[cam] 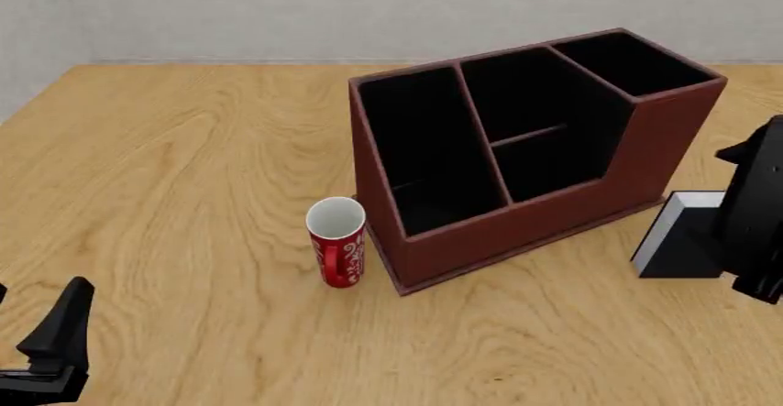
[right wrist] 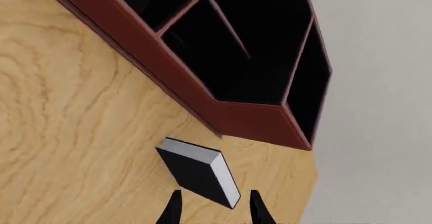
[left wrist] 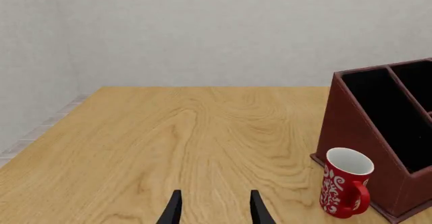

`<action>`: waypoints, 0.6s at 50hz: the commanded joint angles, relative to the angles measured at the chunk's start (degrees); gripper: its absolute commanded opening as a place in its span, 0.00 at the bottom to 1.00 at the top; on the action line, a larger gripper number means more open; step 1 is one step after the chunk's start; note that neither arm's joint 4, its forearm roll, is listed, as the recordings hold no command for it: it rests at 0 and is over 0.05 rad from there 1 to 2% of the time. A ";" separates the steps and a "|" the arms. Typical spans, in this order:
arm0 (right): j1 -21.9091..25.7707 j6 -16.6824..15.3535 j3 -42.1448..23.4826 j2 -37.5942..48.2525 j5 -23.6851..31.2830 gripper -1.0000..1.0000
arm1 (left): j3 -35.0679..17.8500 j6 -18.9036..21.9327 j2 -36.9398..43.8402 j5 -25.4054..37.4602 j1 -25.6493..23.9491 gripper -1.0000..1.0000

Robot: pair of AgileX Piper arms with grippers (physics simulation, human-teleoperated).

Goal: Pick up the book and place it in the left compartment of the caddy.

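Right end effector (right wrist: pixel 210 209): fingers apart, nothing clamped, hovering above the bench (cam: pixel 183 168). Just ahead of its fingertips (right wrist: pixel 174 206) and slightly below, the book (right wrist: pixel 196 176), standing upright on the wood, black cover facing sideways, white page edges showing along two sides, one corner reaching in between the open tips without visible contact. In the front view, the book (cam: pixel 677 241) partly hidden behind the right arm, only its near-left portion showing.

Beyond the book, further ahead of the right end effector, the caddy (right wrist: pixel 223 110), standing upright on the bench, apart from the book with a strip of bare wood between. In the front view, the caddy (cam: pixel 514 232) to the left of the right end effector, reddish-brown outside, black inside, rim stepped. Left compartment (cam: pixel 423 149), the long undivided slot on the caddy's far side from the right end effector, holding nothing visible.

Left end effector (left wrist: pixel 216 211): fingers apart, nothing between them, low over bare wood. Ahead of it and off to its right, the mug (left wrist: pixel 345 182), red with white pattern, upright, handle turned toward the camera, standing just beside the caddy's (left wrist: pixel 378 148) near corner; touching or a sliver apart, cannot tell. In the front view, the left end effector (cam: pixel 55 337) near the bottom-left corner, well apart from the mug (cam: pixel 336 241) and from the book.
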 commanded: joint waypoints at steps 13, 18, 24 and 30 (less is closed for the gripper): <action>-2.61 -3.29 -1.80 11.22 -4.57 1.00 | 0.00 0.00 0.00 0.00 0.00 1.00; -3.28 -4.23 -1.73 12.77 -5.37 1.00 | 0.00 0.00 0.00 0.00 0.00 1.00; -3.87 -4.56 -1.78 14.51 -6.13 1.00 | 0.00 0.00 0.00 0.00 0.00 1.00; -4.84 -5.33 -0.56 15.65 -7.12 1.00 | 0.00 0.00 0.00 0.00 0.00 1.00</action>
